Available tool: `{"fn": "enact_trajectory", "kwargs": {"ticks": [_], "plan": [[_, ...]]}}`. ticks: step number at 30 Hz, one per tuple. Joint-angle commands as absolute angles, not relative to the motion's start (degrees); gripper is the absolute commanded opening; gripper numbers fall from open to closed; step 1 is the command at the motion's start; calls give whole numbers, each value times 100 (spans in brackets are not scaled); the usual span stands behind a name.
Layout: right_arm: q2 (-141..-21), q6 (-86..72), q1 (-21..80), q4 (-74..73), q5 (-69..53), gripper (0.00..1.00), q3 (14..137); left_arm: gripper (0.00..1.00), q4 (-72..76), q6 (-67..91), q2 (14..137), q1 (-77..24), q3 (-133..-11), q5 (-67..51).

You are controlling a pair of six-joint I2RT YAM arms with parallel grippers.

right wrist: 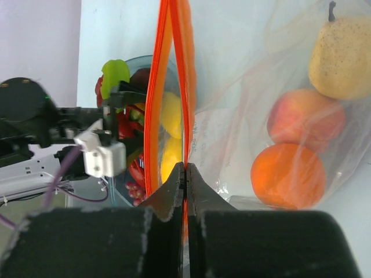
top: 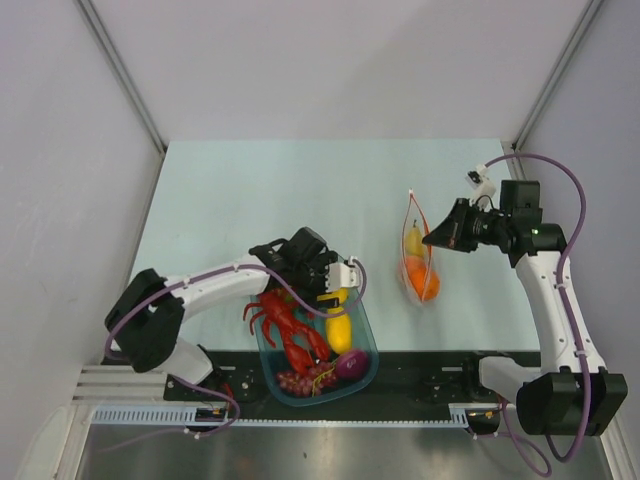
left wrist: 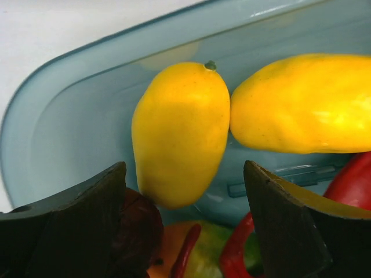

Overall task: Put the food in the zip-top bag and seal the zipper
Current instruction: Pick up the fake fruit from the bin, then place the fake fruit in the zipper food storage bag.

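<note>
The clear zip-top bag [top: 420, 262] lies right of centre, its mouth held open. It holds a yellow pear [right wrist: 339, 58], a peach [right wrist: 306, 120] and an orange [right wrist: 287, 175]. My right gripper [right wrist: 185, 167] is shut on one lip of the red zipper [right wrist: 186, 69]; it also shows in the top view [top: 436, 236]. My left gripper [top: 318, 272] is open, low inside the blue tub [top: 366, 350]. Its fingers [left wrist: 95, 200] flank a yellow lemon [left wrist: 179, 132], with a second yellow fruit [left wrist: 301, 104] beside it. A dark purple piece [left wrist: 136, 223] sits by the left finger.
The blue tub also holds a big red lobster [top: 290, 325], purple grapes [top: 300, 381], a purple plum [top: 350, 364] and a green-orange fruit [left wrist: 203, 252]. The tub stands at the table's near edge, beside the left arm's base.
</note>
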State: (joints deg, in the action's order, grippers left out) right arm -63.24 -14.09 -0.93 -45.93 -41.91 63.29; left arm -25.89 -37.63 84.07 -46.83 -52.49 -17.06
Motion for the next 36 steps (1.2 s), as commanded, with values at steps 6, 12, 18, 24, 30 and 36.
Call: {"fn": "enact_trajectory", "kwargs": {"ticks": [6, 12, 18, 24, 30, 36], "plan": [[-6100, -1327, -105, -4544, -4351, 0, 6645, 85, -2461, -5132, 8973, -4711, -5502, -1705], [-6091, -1283, -123, -4614, -4289, 0, 6697, 51, -2785, -4897, 8536, -4685, -5826, -2065], [-6064, -1380, -141, -4509, -4430, 0, 6689, 31, -3304, -4168, 7586, -4562, -6519, -2837], [-6056, -1573, -141, -4307, -4623, 0, 6680, 30, -2191, -1547, 7794, -4623, -7766, -3051], [-6056, -1696, -149, -4324, -4728, 0, 6671, 34, -916, 262, 8603, -5079, -8560, -2445], [-6126, -1889, -185, -4228, -4755, 0, 6609, 41, -73, 1432, 9009, -5176, -8315, -2004]]}}
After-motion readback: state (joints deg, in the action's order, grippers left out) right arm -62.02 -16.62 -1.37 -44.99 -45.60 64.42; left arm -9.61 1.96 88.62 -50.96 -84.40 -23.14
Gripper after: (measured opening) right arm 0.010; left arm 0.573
